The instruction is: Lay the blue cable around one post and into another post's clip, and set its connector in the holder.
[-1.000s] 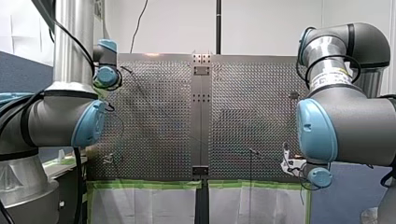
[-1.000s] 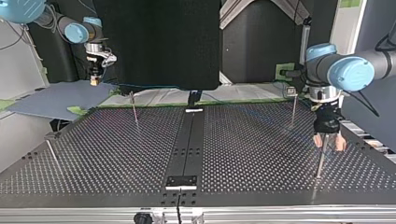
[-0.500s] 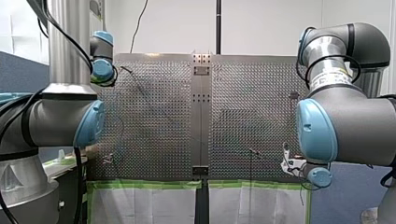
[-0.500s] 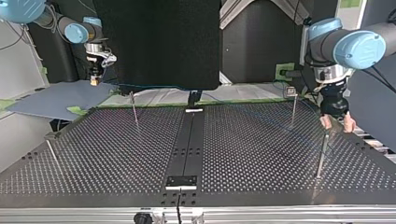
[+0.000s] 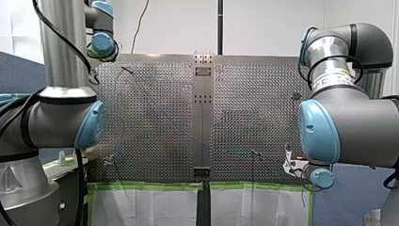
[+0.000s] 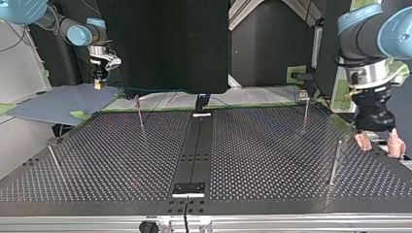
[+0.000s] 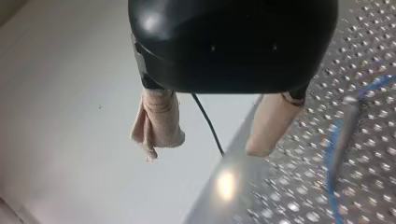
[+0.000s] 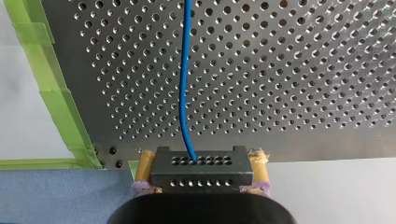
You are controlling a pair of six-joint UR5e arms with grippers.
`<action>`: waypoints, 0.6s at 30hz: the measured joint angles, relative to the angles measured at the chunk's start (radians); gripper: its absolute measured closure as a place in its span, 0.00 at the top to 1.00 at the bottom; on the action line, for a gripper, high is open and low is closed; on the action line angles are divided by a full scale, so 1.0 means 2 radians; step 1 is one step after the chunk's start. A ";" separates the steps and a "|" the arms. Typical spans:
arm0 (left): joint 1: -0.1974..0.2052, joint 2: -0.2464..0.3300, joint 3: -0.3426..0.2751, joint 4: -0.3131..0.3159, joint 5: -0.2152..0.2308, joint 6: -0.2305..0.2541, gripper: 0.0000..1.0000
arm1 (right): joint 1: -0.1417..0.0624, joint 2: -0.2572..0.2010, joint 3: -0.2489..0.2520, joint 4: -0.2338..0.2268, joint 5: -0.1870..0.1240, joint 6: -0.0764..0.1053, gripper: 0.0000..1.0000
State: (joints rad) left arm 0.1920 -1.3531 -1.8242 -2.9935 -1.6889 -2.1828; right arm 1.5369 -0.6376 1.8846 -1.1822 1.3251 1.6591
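Top view: left tool (image 6: 379, 144), black body with pale pinkish pads, hangs at 3 o'clock, just outside the edge of the dark perforated metal worktop (image 6: 121, 160); fingers spread, nothing between them. Left wrist view agrees: left tool (image 7: 212, 137) wide apart, only a thin black wire (image 7: 208, 125) behind the gap, worktop edge below one finger. A thin upright metal post (image 6: 334, 162) stands near this tool, at about 8 o'clock from it, not touching. Right tool (image 6: 99, 83) sits at 10 o'clock, beyond the worktop's far edge, just above a flat grey-blue sheet (image 6: 58, 104). Right wrist view: right tool (image 8: 202, 161), yellow pads, pinches a dark grey rectangular perforated connector block (image 8: 201, 175) by its two ends. The thin blue cable (image 8: 183, 93) leaves the block's upper face and runs straight ahead over the worktop (image 8: 289, 70), clear of the green tape strip (image 8: 60, 107) along the edge. Left wrist view also catches a blurred stretch of blue cable (image 7: 331, 186) on the worktop beside a blurred post; contact between them cannot be told.
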 joint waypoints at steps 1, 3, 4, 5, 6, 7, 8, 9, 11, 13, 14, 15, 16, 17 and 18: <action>0.000 0.001 0.005 -0.005 0.000 0.005 1.00 | 0.000 0.000 0.000 0.000 0.000 0.000 0.00; 0.000 0.003 0.016 -0.016 0.002 0.016 1.00 | 0.000 0.000 0.000 0.001 0.000 0.001 0.00; 0.000 0.003 0.021 -0.021 0.004 0.021 1.00 | 0.000 0.000 -0.001 0.001 0.000 0.001 0.00; 0.000 0.003 0.026 -0.026 0.007 0.026 1.00 | 0.000 0.000 -0.001 0.001 0.000 0.001 0.00; -0.001 0.003 0.033 -0.033 0.011 0.033 1.00 | 0.000 0.000 -0.001 0.001 0.000 0.001 0.00; -0.001 0.003 0.037 -0.037 0.013 0.037 1.00 | 0.000 0.000 -0.001 0.002 0.000 0.001 0.00; -0.002 0.003 0.042 -0.042 0.014 0.042 1.00 | 0.000 0.000 -0.001 0.002 0.000 0.001 0.00; -0.002 0.002 0.049 -0.048 0.016 0.048 1.00 | 0.000 0.000 -0.002 0.002 0.000 0.001 0.00; -0.004 0.002 0.058 -0.059 0.018 0.058 1.00 | 0.000 0.000 -0.002 0.003 0.000 0.001 0.00; -0.006 0.001 0.069 -0.069 0.020 0.069 1.00 | 0.000 0.000 -0.002 0.003 0.000 0.001 0.00; -0.007 0.001 0.074 -0.074 0.021 0.074 1.00 | 0.000 0.000 -0.002 0.003 0.000 0.001 0.00; -0.008 0.001 0.080 -0.080 0.021 0.080 1.00 | 0.000 0.000 -0.002 0.003 0.000 0.001 0.00; -0.010 0.001 0.085 -0.084 0.020 0.084 1.00 | 0.000 0.000 -0.002 0.003 0.000 0.001 0.00; -0.011 0.000 0.089 -0.089 0.019 0.089 1.00 | 0.000 0.000 -0.002 0.003 0.000 0.001 0.00; -0.013 -0.001 0.096 -0.095 0.018 0.096 1.00 | 0.000 0.000 -0.002 0.003 0.000 0.001 0.00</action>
State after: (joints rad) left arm 0.1669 -1.3545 -1.6331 -3.1845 -1.6520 -1.9917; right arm 1.5363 -0.6376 1.8805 -1.1755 1.3256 1.6616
